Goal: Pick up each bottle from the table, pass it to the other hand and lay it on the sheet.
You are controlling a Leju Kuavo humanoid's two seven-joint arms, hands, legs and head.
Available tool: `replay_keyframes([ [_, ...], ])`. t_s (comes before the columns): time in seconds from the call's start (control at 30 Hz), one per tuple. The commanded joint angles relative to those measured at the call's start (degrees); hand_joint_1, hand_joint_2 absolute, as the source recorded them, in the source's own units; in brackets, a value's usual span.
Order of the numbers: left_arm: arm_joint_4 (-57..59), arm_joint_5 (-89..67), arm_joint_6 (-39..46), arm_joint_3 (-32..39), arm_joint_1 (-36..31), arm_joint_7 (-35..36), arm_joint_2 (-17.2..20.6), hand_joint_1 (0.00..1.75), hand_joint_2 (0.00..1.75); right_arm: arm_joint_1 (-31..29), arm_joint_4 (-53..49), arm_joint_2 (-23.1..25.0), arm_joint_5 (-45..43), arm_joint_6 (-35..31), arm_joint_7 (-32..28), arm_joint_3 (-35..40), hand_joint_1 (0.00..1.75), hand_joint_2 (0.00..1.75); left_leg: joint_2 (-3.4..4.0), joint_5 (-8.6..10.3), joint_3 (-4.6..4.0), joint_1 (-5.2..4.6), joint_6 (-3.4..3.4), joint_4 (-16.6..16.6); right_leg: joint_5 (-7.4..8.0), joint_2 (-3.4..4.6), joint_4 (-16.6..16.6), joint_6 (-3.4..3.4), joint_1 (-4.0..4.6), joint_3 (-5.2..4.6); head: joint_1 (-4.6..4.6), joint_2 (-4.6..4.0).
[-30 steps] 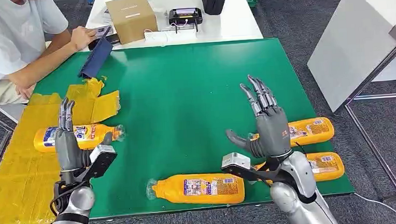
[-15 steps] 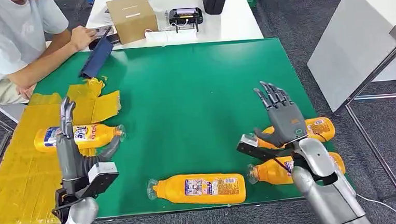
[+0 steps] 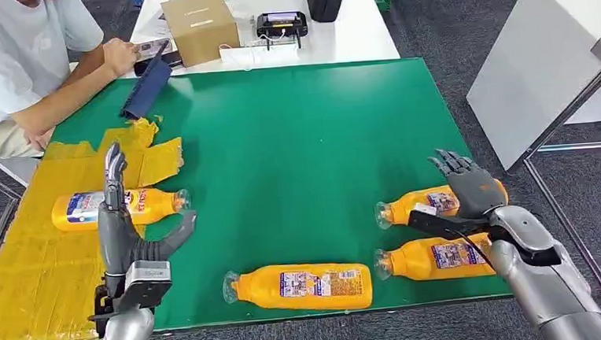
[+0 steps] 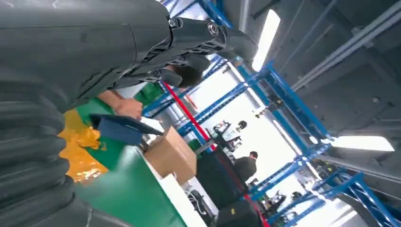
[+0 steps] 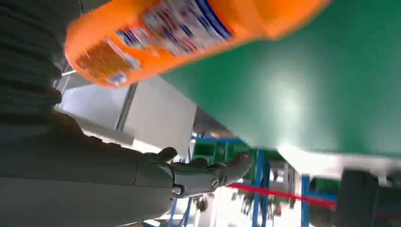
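Green table mat (image 3: 280, 140), yellow sheet (image 3: 27, 258) at nine o'clock. Right hand (image 3: 465, 187), fingers spread, empty, over an orange bottle (image 3: 418, 206). Left hand (image 3: 123, 228) wide, empty.

Head view: bright, even overhead light; soft, faint shadows; sharp throughout.
Left wrist view: ceiling light strips (image 4: 266, 38) glare white; far background overexposed.
Right wrist view: orange bottle (image 5: 179, 33) blurred; background washed out.
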Motion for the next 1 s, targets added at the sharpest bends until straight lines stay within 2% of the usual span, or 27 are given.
replay_keyframes([
  [0.03, 5.1, 1.6, -0.19, -2.33, -3.32, -0.83, 0.75, 0.0, 1.75, -2.86, 9.12, -4.06, -3.03, 3.29, -3.19, 4.18, 0.0, 1.75, -0.05, -0.06, 0.16, 0.04, -0.05, -0.02, -0.05, 0.14, -0.04, -0.07, 0.02, 0.18, 0.0, 0.0],
  [0.23, 5.45, 1.83, -0.04, -3.5, -3.64, -0.9, 0.24, 0.0, 1.75, -3.84, 12.9, -2.95, -0.82, -0.27, 0.97, 5.08, 0.0, 1.75, -0.06, -0.14, 0.38, 0.08, -0.1, -0.02, -0.11, 0.28, -0.07, -0.12, 0.04, 0.4, -0.02, 0.0],
  [0.4, 5.05, 1.78, -0.1, -4.04, -4.08, -0.64, 0.02, 0.0, 1.75, -5.39, 16.55, -1.69, 2.24, -1.59, 3.32, 5.9, 0.0, 1.75, 0.01, -0.08, 0.2, 0.08, -0.07, -0.02, -0.03, 0.23, -0.07, -0.08, 0.05, 0.21, 0.0, 0.0],
  [0.53, 5.22, 1.78, -0.1, -4.14, -4.26, -0.59, -0.07, 0.0, 1.75, -5.84, 17.36, -1.31, 2.63, -1.8, 3.46, 5.92, 0.0, 1.75, 0.04, -0.05, 0.14, 0.06, -0.05, -0.03, -0.01, 0.21, -0.07, -0.07, 0.04, 0.14, 0.0, 0.0],
  [0.57, 5.22, 1.78, -0.1, -4.14, -4.26, -0.59, -0.07, 0.0, 1.75, -5.84, 17.36, -1.31, 2.63, -1.8, 3.46, 5.92, 0.0, 1.75, 0.04, -0.15, 0.34, 0.09, -0.1, 0.0, -0.08, 0.37, -0.05, -0.13, 0.04, 0.33, -0.02, 0.0],
  [0.73, 5.43, 1.95, -0.44, -4.35, -4.34, -0.48, -0.06, 0.0, 1.75, -6.63, 19.03, -0.86, 4.39, -2.45, 4.39, 6.36, 0.0, 1.75, 0.03, -0.05, 0.14, 0.05, -0.05, -0.02, -0.02, 0.19, -0.06, -0.06, 0.03, 0.14, 0.0, 0.0],
  [0.77, 5.71, 2.02, -0.71, -4.61, -4.57, -0.45, -0.23, 0.0, 1.75, -7.58, 20.87, -0.22, 6.14, -3.05, 5.66, 6.86, 0.0, 1.75, 0.06, -0.17, 0.37, 0.08, -0.1, 0.0, -0.1, 0.39, -0.04, -0.12, 0.03, 0.35, -0.02, 0.0],
  [1.0, 7.44, 2.99, -1.32, -6.12, -6.49, -0.33, -0.88, 0.0, 1.75, -14.54, 34.08, 5.1, 12.26, -6.25, 6.87, 8.6, 0.0, 1.75, 0.18, -0.11, 0.3, 0.1, -0.08, -0.02, 0.0, 0.44, -0.08, -0.1, 0.07, 0.26, -0.02, 0.0],
])
